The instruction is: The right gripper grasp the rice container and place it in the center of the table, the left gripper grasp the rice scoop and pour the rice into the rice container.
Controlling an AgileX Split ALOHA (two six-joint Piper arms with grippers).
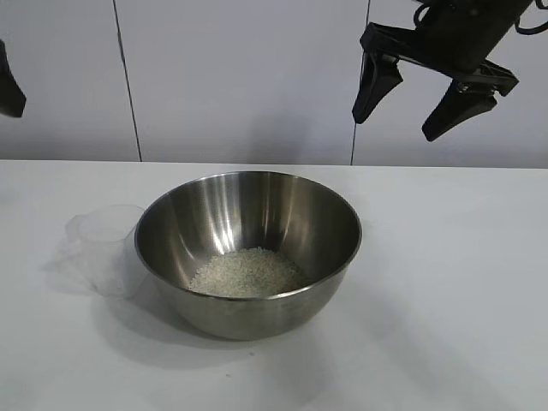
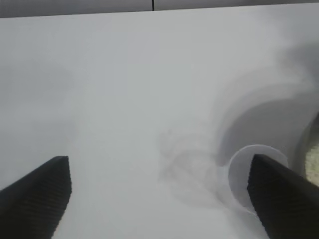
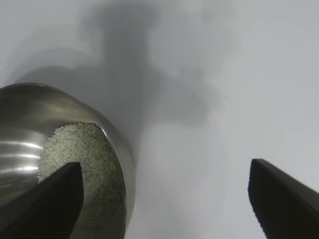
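The steel rice container [image 1: 248,248] stands in the middle of the white table [image 1: 445,282] with a heap of rice [image 1: 248,274] in its bottom. The clear rice scoop [image 1: 107,248] stands upright and empty, touching the container's left side. My right gripper [image 1: 415,107] hangs open and empty high above the table, up and right of the container. In the right wrist view the container [image 3: 30,119] and rice [image 3: 84,154] lie below. Only a dark tip of my left arm [image 1: 10,86] shows at the left edge. My left gripper [image 2: 159,199] is open and empty, with the scoop [image 2: 239,174] below it.
A white panelled wall [image 1: 240,77] stands behind the table. Bare tabletop lies to the right of the container and in front of it.
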